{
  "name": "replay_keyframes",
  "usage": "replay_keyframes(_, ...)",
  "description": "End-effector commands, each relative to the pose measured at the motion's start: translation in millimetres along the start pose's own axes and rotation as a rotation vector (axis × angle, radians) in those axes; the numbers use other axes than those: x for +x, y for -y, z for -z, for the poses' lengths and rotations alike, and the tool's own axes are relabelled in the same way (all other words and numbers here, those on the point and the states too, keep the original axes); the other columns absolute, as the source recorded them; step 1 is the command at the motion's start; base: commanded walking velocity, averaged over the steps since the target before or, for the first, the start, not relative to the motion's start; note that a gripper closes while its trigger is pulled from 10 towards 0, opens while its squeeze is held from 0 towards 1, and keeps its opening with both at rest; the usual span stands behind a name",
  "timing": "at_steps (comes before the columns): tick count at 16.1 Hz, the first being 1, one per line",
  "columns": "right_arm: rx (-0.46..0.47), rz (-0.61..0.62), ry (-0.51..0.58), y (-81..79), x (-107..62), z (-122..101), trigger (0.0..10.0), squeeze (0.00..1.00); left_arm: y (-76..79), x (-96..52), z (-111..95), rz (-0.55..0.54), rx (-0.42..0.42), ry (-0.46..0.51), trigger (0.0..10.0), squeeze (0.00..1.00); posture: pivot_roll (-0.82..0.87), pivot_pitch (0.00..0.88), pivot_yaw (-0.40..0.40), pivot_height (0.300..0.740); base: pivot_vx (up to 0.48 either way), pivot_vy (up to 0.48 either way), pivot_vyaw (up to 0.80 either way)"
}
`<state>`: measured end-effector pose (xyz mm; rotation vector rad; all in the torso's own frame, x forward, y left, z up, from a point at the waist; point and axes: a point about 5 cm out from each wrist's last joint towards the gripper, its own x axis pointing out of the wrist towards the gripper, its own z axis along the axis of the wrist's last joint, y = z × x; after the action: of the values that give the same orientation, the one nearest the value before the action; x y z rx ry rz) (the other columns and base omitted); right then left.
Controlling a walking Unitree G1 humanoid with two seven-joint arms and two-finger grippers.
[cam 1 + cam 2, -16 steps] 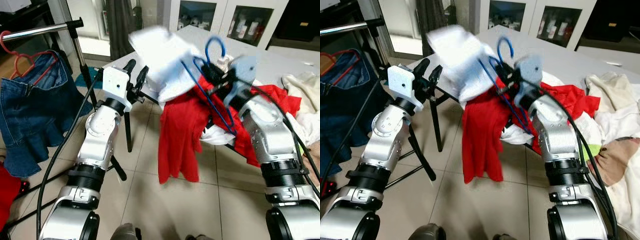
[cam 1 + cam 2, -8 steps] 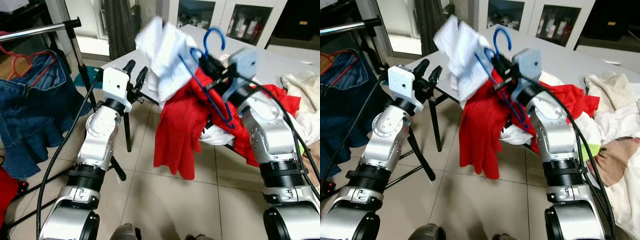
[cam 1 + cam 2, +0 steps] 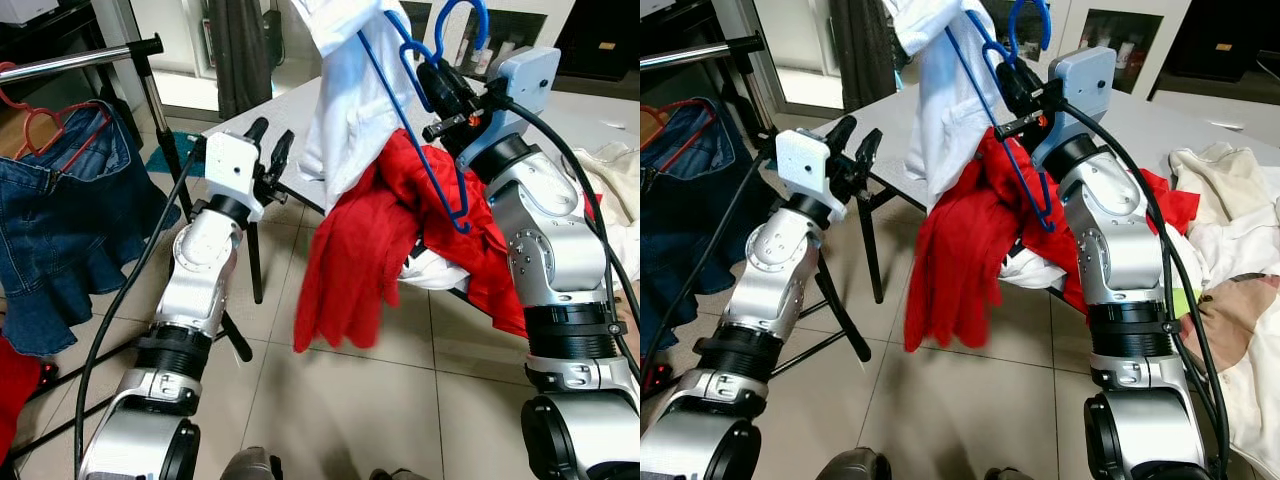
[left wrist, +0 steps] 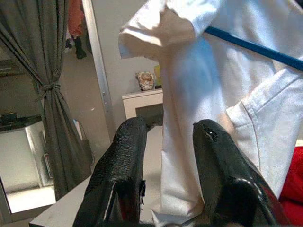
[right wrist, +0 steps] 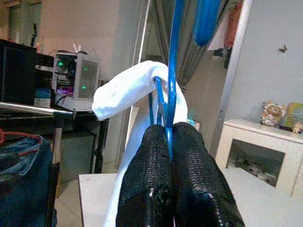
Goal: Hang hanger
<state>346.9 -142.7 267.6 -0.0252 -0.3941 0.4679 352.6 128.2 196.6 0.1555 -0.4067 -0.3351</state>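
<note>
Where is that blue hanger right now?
The blue hanger is held up in the right gripper, on the robot's right above the red garment, with a white garment draped on it.

No text, label, brand, number or sign can be read on anything here.

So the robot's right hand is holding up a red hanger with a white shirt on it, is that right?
Not quite: the hanger is blue, not red, as the left eye view shows. The right hand does hold it up, pinched between its fingers, with the white shirt on it.
</note>
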Motion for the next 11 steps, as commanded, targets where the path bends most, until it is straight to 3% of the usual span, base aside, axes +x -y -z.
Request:
replay_keyframes(1, -0.014, 0.014, 0.026, 2.7, 4.5, -11, 10.0, 0.00, -0.1, 4.0, -4, 0.000, 0.011, 0.013, 10.0, 0.00, 0.09, 0.024, 0.002, 0.740, 0.000, 0.000, 0.00)
replay_keyframes(4, -0.015, 0.034, -0.008, 3.9, 3.9, -7, 10.0, 0.00, 0.3, 3.9, -4, 0.003, 0.012, 0.013, 10.0, 0.00, 0.09, 0.024, 0.002, 0.740, 0.000, 0.000, 0.00)
replay_keyframes(9, 0.020, 0.027, 0.078, 1.9, 7.2, -26, 10.0, 0.00, 1.7, 5.3, -3, 0.008, 0.013, 0.013, 10.0, 0.00, 0.09, 0.024, 0.008, 0.740, 0.000, 0.000, 0.00)
replay_keyframes(11, 0.009, 0.070, 0.034, 7.3, 7.6, -20, 10.0, 0.00, 3.1, 5.4, -3, 0.012, 0.012, 0.011, 10.0, 0.00, 0.09, 0.023, 0.005, 0.740, 0.000, 0.000, 0.00)
